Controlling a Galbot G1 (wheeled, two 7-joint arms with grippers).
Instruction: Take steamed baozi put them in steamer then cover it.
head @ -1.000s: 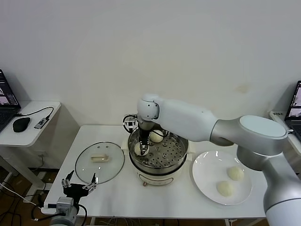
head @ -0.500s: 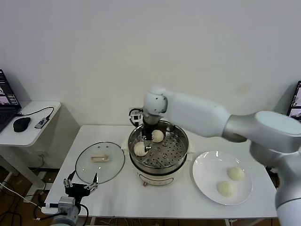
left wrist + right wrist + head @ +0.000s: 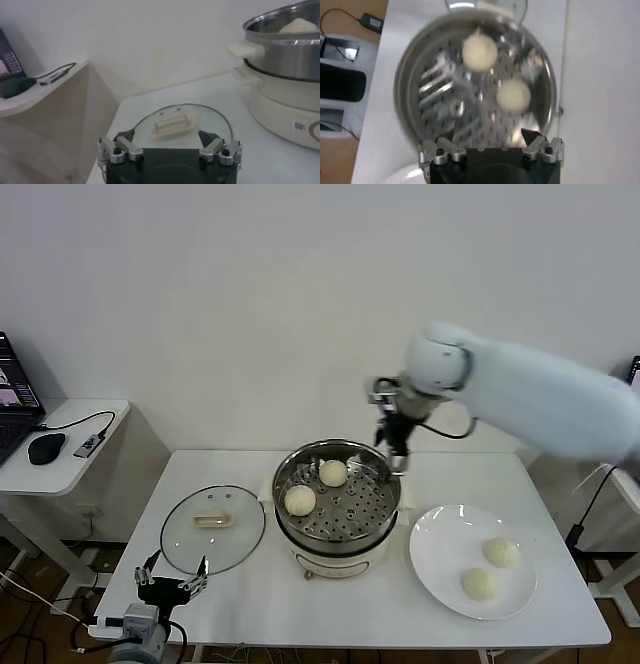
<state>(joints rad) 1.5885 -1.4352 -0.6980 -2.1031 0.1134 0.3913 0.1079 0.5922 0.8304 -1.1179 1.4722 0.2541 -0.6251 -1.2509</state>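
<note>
Right pincer [image 3: 392,446], seemingly empty, blurs above steamer [image 3: 337,529].

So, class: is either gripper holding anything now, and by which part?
Nothing is held. The right gripper is open and empty above the steamer's far rim; the left gripper waits open near the lid.

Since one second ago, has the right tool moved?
Yes. The right tool has risen out of the steamer and shifted toward the robot's right, now above its far right rim, empty.
</note>
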